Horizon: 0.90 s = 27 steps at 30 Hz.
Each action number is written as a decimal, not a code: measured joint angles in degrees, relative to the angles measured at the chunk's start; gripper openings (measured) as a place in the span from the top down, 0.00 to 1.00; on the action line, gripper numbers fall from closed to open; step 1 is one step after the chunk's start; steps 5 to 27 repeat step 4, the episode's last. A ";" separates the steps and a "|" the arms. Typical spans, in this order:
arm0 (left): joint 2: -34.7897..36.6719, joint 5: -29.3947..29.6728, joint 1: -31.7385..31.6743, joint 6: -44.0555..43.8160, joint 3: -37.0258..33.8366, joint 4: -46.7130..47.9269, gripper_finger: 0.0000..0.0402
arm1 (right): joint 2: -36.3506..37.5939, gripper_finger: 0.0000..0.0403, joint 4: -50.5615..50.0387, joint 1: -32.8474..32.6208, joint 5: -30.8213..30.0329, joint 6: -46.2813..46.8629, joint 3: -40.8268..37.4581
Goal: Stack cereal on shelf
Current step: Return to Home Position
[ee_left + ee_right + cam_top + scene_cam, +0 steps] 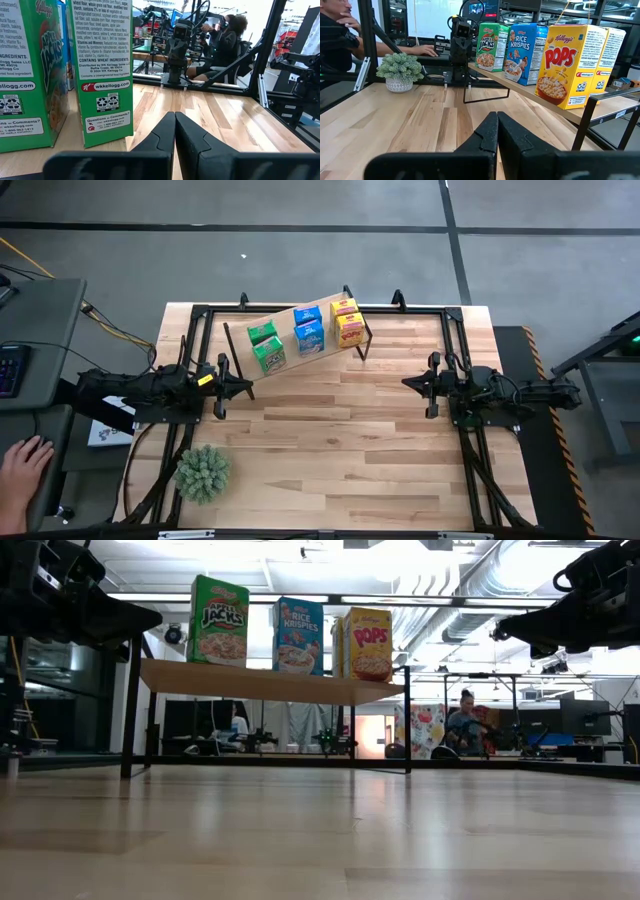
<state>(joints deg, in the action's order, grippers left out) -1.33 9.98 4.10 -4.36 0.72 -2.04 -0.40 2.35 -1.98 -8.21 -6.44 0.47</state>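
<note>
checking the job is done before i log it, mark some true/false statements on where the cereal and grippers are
1. All six cereal cartons stand on the shelf. True.
2. The left gripper holds a green carton. False: it is shut and empty.
3. The right gripper is shut, clear of the shelf. True.
4. The plant sits on the shelf. False: it stands on the table.

Left gripper point(241, 387) closed, arm held level, right gripper point(410, 383) closed, arm level, facing the left.
</note>
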 joint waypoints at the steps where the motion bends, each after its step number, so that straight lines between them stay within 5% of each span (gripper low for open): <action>1: 0.00 0.00 0.02 0.00 -0.01 -0.02 0.99 | 0.00 1.00 0.00 0.00 0.02 0.00 0.00; 27: -0.01 0.00 0.00 0.00 -0.01 -0.02 0.99 | 0.00 1.00 0.00 0.00 0.01 0.00 -0.01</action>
